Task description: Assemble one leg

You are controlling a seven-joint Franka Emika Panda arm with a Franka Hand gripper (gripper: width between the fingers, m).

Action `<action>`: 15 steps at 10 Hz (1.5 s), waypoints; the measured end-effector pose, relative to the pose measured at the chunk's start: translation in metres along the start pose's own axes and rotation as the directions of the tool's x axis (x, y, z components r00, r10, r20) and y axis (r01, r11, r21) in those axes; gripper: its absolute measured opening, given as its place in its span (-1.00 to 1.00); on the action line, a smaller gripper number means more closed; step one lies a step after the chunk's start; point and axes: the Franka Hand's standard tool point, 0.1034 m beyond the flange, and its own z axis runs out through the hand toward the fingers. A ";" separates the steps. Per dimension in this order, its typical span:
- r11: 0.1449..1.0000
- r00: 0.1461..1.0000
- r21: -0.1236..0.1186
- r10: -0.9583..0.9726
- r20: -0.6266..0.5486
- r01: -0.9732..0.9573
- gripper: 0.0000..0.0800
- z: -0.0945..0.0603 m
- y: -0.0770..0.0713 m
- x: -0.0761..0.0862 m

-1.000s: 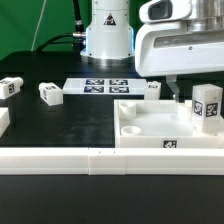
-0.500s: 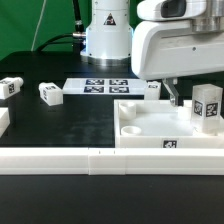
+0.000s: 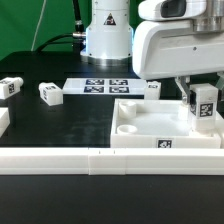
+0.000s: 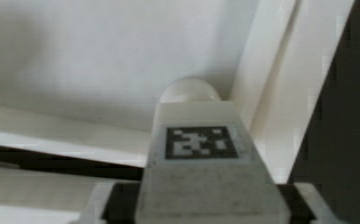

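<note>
My gripper (image 3: 202, 98) is shut on a leg (image 3: 204, 106), a small white block with a square marker tag. The leg stands upright over the right end of the large white tray-like panel (image 3: 150, 127), at the exterior view's right. In the wrist view the leg (image 4: 202, 165) fills the space between my two dark pads (image 4: 129, 203), tag facing the camera. A round corner hole (image 4: 195, 90) of the panel shows just beyond the leg's tip. I cannot tell whether the leg touches the panel.
Four more legs lie on the black table: three at the left, one (image 3: 152, 90) behind the panel. The marker board (image 3: 104, 86) lies in front of the robot base. A long white rail (image 3: 90, 159) runs along the front.
My fingers have closed around the leg. The panel has shifted slightly to the exterior view's left.
</note>
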 end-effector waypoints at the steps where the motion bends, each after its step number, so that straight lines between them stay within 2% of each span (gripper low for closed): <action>1: 1.000 1.000 0.000 0.002 0.000 -0.002 -0.27 0.000 0.000 0.000; 2: 0.998 0.998 0.000 0.055 0.001 -0.055 -0.27 0.001 -0.002 -0.002; 4: 0.952 0.952 0.009 0.305 0.007 -0.305 -0.27 0.002 -0.005 -0.003; 6: 0.855 0.855 0.011 0.518 0.012 -0.518 -0.27 0.003 -0.005 -0.004; 10: 0.578 0.578 0.008 0.816 0.020 -0.816 -0.27 0.004 -0.007 -0.005; 11: 0.470 0.470 0.008 0.882 0.025 -0.882 -0.27 0.004 -0.008 -0.006; 12: 0.377 0.377 0.009 0.926 0.031 -0.926 -0.27 0.004 -0.008 -0.006; 14: 0.270 0.270 0.009 0.962 0.041 -0.963 -0.27 0.005 -0.009 -0.006; 15: 0.165 0.165 0.007 0.985 0.050 -0.986 -0.27 0.005 -0.010 -0.006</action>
